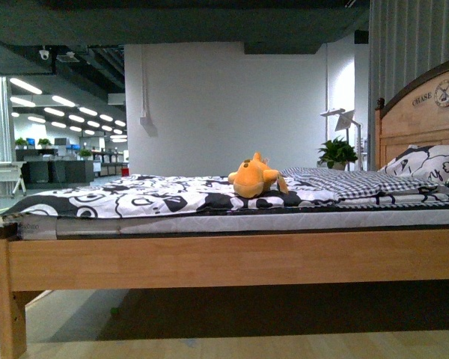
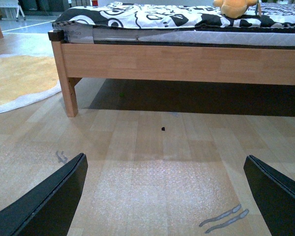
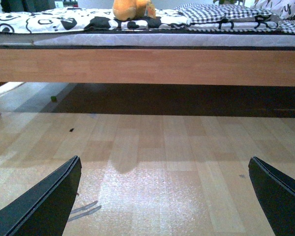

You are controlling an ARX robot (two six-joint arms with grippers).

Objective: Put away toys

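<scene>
On the middle of the wood-framed, black-and-white-quilted bed [image 1: 232, 258] lies the soft orange-yellow plush animal [image 1: 256, 178], untouched; the black left fingers [image 2: 49, 201] and black right fingers [image 3: 44, 201] gape empty, well short of it, so an approach likely comes first.

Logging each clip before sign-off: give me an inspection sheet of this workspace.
Surface: bed with black-and-white cover, wooden frame.
Job's things: orange plush toy lying on the bed, untouched.
Clutter: folded checked blanket and patterned pillow by the headboard; dark speck on the wooden floor.
Grippers: left gripper and right gripper open, empty, over the floor.
Cables: nothing seen.
Surroundings: potted plant and lamp behind the bed; yellow rug on the floor.
</scene>
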